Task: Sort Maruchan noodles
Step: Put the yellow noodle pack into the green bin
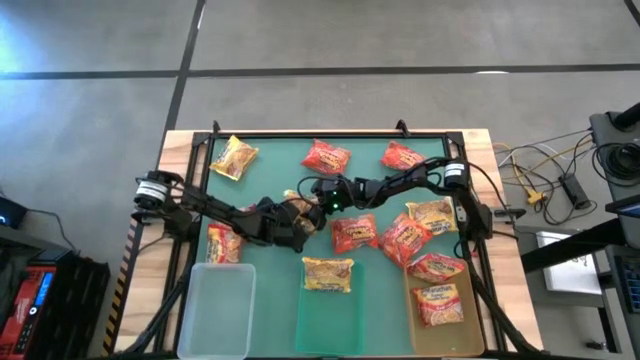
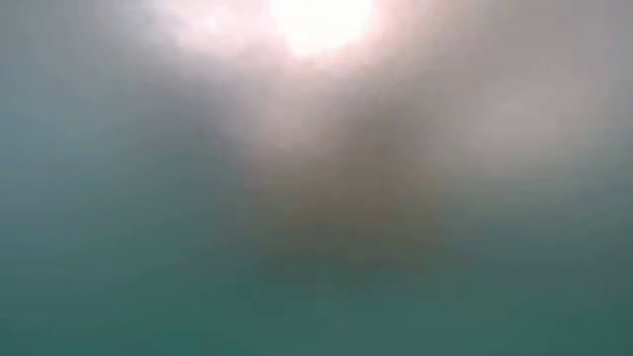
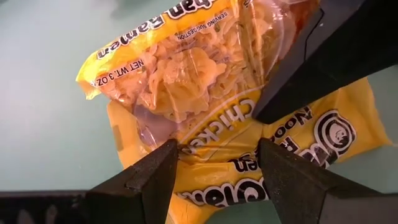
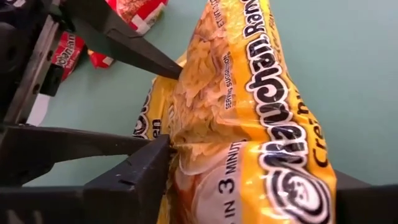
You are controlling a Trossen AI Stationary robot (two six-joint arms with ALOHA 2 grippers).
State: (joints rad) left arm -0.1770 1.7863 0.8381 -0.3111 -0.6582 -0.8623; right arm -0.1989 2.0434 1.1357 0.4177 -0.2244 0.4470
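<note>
Two yellow Maruchan noodle packets (image 3: 186, 81) lie one over the other at the middle of the green mat (image 1: 270, 165); in the high view they show as one bundle (image 1: 299, 207). My left gripper (image 3: 219, 149) reaches in from the table's left, my right gripper (image 4: 255, 168) from its right. Each is half open at the yellow bundle from its own side. Other red and yellow packets lie scattered on the mat. My left gripper has the yellow wrapper's printed part (image 3: 217, 171) between its two fingers, slanting down from the table's left. Which of the two overlapping packets it has, I cannot tell. The bundle rests low over the mat. My right gripper is closing on the upper packet's near end (image 4: 205, 155) across its width, slanting down from the table's right. One finger (image 4: 146, 168) lies against the packet's edge. The packet hides most of the other. The second packet (image 4: 149, 118) shows behind it.
Three trays stand along the near edge: a clear one (image 1: 216, 305), a green one (image 1: 330, 325) and a brown one (image 1: 472, 330) holding a red packet (image 1: 437, 303). Loose packets lie at the far left (image 1: 235, 157), far middle (image 1: 327, 157) and right (image 1: 405, 240).
</note>
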